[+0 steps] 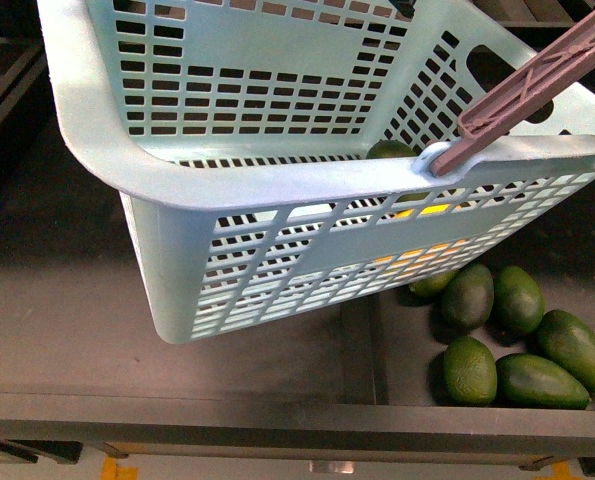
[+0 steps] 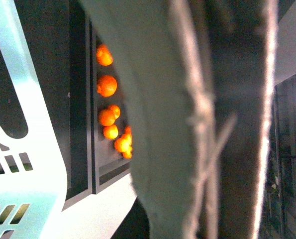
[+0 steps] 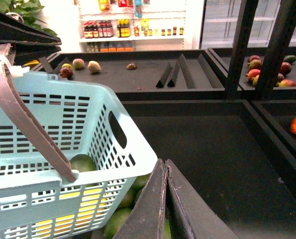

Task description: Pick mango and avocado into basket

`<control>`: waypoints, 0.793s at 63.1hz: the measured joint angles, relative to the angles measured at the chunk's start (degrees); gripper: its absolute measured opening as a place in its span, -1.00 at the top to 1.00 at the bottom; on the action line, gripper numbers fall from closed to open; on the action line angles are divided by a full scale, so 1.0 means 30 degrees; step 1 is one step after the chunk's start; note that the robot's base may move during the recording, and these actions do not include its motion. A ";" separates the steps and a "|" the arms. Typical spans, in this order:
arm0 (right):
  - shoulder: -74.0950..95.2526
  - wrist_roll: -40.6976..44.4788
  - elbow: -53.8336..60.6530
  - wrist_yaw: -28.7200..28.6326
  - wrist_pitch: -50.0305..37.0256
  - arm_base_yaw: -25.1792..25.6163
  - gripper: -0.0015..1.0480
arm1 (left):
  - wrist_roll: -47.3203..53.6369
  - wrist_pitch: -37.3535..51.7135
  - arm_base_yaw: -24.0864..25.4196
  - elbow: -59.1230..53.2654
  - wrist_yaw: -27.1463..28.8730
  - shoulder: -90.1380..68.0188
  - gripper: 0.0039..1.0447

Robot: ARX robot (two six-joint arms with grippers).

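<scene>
Aqua slotted basket (image 1: 177, 270) tilted, avocado (image 1: 389, 150) + yellow mango (image 1: 422, 211) inside, right gripper (image 3: 166, 199) closed empty, left unclear.

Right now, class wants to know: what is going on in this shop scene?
A pale aqua basket hangs tilted over a dark produce shelf, its brown handle swung up. Inside it a green avocado shows at the rim, and something yellow, likely the mango, shows through the slots. More avocados lie loose on the shelf below. The right gripper is shut and empty; the left gripper's state cannot be told.
</scene>
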State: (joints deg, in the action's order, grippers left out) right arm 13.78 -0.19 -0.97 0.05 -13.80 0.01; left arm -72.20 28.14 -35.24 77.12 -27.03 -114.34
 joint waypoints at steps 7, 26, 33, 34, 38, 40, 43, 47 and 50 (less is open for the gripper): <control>-0.0525 0.0000 0.0000 0.0000 0.0510 0.0000 0.96 | -0.0007 0.0000 0.0000 0.0000 -0.0007 0.0000 0.92; -0.4364 0.0000 -0.0007 -0.0015 0.4488 0.0000 0.96 | -0.0007 0.0000 0.0000 0.0000 0.0022 0.0000 0.92; -0.4444 0.0000 -0.0007 -0.0007 0.4554 0.0000 0.96 | 0.0007 0.0000 0.0000 0.0000 -0.0022 0.0000 0.92; -0.4452 0.0000 -0.0007 -0.0015 0.4561 0.0000 0.96 | -0.0007 0.0000 0.0000 0.0000 -0.0022 0.0000 0.92; -0.4459 0.0000 -0.0007 -0.0007 0.4561 0.0000 0.96 | -0.0036 -0.0007 0.0000 0.0000 -0.0022 0.0000 0.92; -0.4459 0.0000 -0.0007 -0.0015 0.4568 0.0000 0.96 | -0.0029 0.0000 0.0000 0.0000 -0.0015 -0.0007 0.92; -0.4459 0.0007 -0.0007 -0.0015 0.4568 0.0000 0.90 | 0.0029 0.0000 0.0000 0.0000 0.0000 0.0000 0.92; -0.4466 0.0015 -0.0007 -0.0015 0.4568 0.0000 0.70 | 0.0095 0.0000 0.0000 0.0000 0.0000 0.0000 0.92; -0.4473 0.0007 -0.0007 -0.0015 0.4568 0.0000 0.57 | 0.0080 0.0000 0.0000 0.0000 0.0000 0.0000 0.92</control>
State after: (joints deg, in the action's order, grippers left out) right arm 0.36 -0.16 -0.99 0.01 -0.10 0.01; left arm -71.96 28.14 -35.24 77.12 -27.03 -114.34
